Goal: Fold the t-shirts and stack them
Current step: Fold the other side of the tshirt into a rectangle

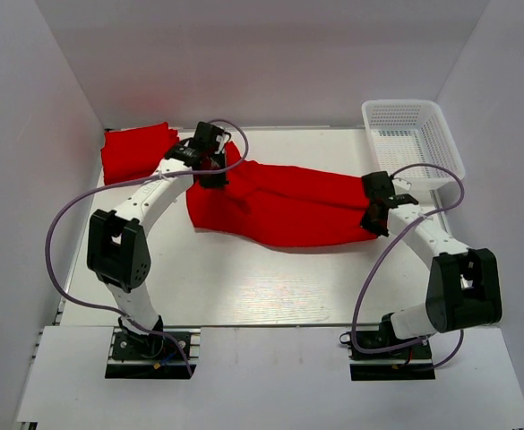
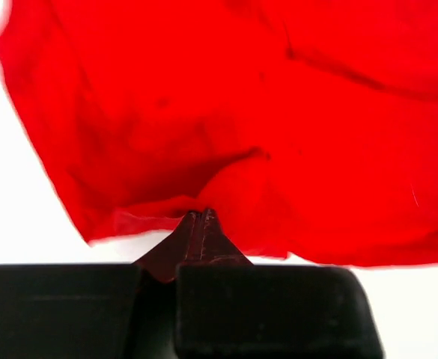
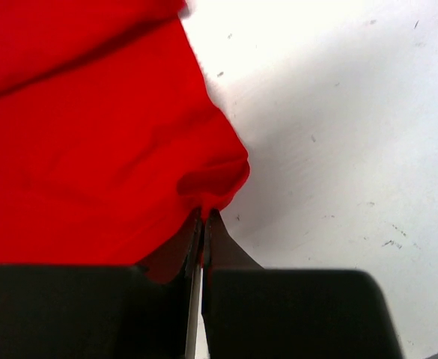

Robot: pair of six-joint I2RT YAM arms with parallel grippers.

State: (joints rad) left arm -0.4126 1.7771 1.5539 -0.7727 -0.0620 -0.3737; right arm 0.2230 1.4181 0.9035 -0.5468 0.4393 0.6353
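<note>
Top external view: the red t-shirt (image 1: 288,210) lies across mid-frame, long axis running from the left gripper (image 1: 214,176) pinching its upper-left end to the right gripper (image 1: 374,218) pinching its right end.

- Your arms (image 1: 154,199) have white links, blocky black joints.
- Lilac cables (image 1: 51,240) loop alongside.
- Your left claw (image 2: 203,215) and right claw (image 3: 204,218) taper to dark wedges.

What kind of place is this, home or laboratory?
Probably a laboratory test booth: plain white walls enclose a white table, with the left arm and right arm bolted at its edge.
</note>
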